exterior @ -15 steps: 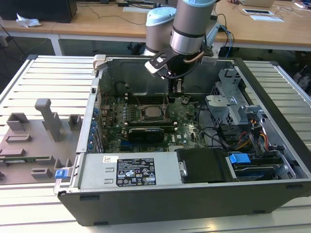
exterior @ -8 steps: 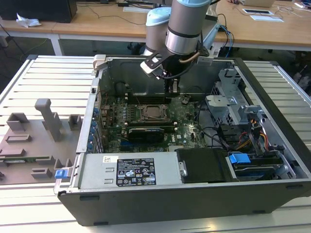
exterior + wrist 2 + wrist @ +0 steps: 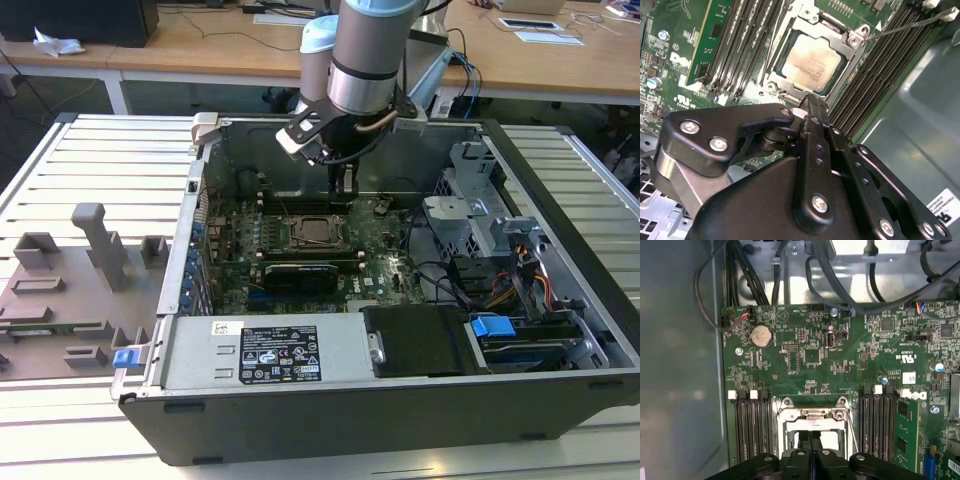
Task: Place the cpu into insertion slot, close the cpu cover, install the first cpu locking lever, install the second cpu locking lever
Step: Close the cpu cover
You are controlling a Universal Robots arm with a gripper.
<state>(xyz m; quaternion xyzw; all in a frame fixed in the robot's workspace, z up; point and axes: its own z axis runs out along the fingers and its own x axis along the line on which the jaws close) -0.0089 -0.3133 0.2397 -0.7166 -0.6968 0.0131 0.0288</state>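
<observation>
On a pale slatted table, before wooden desks, stands an open computer case. Inside it the gripper hangs just above the green board, fingers pressed together on nothing. Just beside its tips the cpu lies in the insertion slot, framed by the cpu cover.

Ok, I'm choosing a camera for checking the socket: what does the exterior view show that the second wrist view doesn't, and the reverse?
The exterior view adds the whole open computer case, the arm hanging into it, and a grey fixture tray at the exterior view's left. The second wrist view adds a thin metal lever rod running out from a corner of the cpu cover, which frames the chip. Both share the cpu, lying flat between the memory slots, with the shut fingers close to it.
</observation>
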